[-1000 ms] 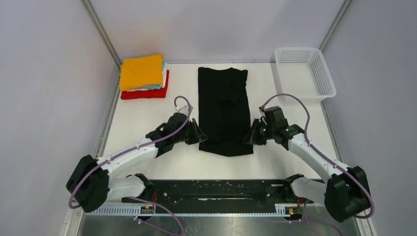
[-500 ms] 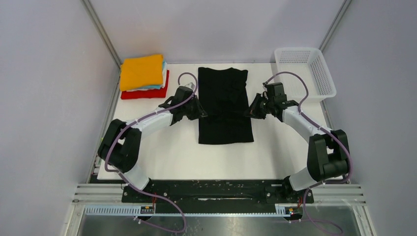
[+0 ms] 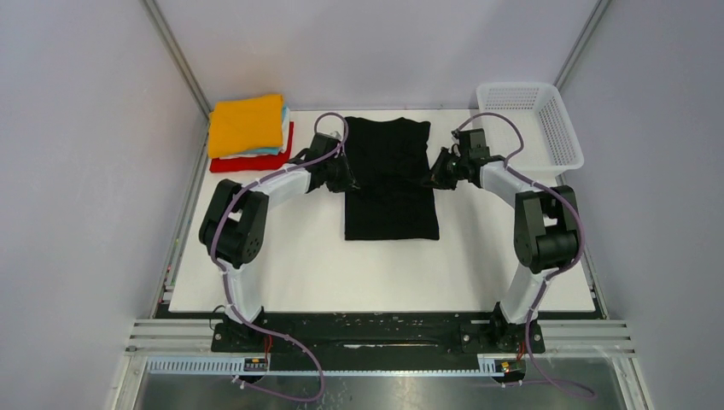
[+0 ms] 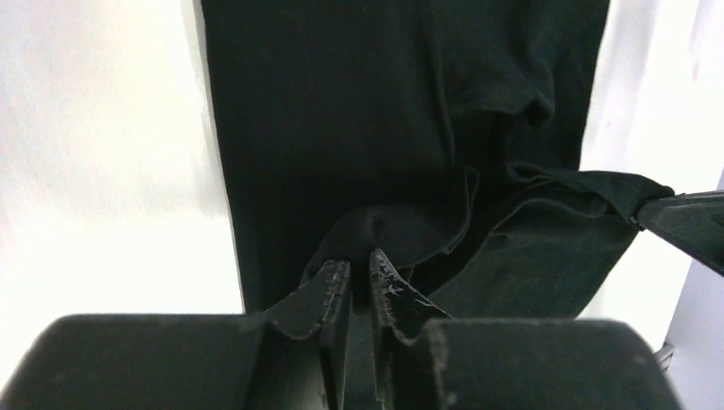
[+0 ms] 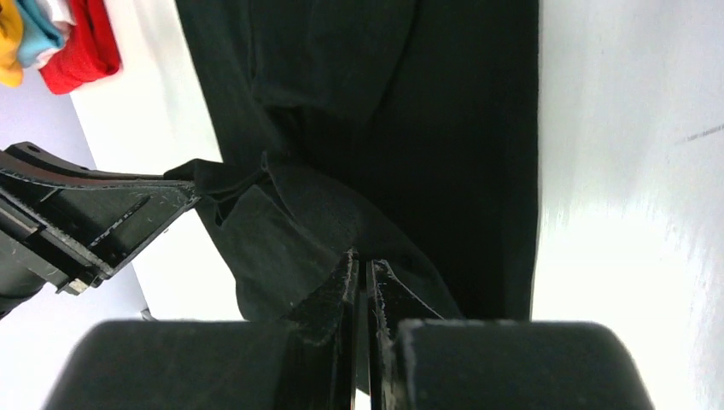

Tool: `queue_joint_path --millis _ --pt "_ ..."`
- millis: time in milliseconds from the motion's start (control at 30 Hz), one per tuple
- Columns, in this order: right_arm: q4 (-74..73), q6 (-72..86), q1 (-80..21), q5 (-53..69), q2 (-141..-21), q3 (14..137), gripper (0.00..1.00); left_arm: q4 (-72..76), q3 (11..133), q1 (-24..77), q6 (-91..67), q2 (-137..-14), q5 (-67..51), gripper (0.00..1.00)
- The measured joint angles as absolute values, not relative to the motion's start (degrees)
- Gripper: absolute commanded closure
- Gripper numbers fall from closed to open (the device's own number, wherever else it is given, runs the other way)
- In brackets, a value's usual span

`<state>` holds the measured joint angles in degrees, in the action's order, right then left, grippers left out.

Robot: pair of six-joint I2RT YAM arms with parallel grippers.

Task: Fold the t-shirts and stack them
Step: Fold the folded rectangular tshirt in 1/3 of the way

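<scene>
The black t-shirt [image 3: 388, 179] lies as a long folded strip at the table's middle back. My left gripper [image 3: 348, 176] is shut on its hem at the strip's left edge; the pinched cloth shows in the left wrist view [image 4: 384, 231]. My right gripper [image 3: 429, 176] is shut on the hem at the right edge, seen in the right wrist view [image 5: 282, 213]. Both hold the near end lifted over the far part. A stack of folded shirts stands at the back left, orange [image 3: 246, 124] on top, then white, light blue and red [image 3: 256, 161].
A white mesh basket [image 3: 528, 126] stands at the back right, just beyond my right arm. The stack lies close to my left arm's elbow. Grey walls close the table [image 3: 341, 273] on the left, back and right.
Both grippers have carried the shirt's near hem from the front of the table towards the back. The black strip now looks shorter, doubled over itself.
</scene>
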<state>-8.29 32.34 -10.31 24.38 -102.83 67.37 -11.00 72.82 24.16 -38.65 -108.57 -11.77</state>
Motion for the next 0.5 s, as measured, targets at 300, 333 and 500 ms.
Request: queue_joint_path --millis 300,333,500 --pt "-6.87 32.71 -8.88 25.12 -110.63 73.54 0.01 -13.69 79.72 22.26 -36.25 -114.06 -11.4 0.31" --pt "-6.9 33.04 -8.82 25.19 -110.61 73.67 0.01 -13.65 79.64 22.13 -35.94 -113.54 -11.4 0.25" --pt "-5.26 32.18 -8.49 24.71 -106.13 68.07 0.0 -12.08 71.7 21.89 -34.85 -103.24 -11.79 0.24"
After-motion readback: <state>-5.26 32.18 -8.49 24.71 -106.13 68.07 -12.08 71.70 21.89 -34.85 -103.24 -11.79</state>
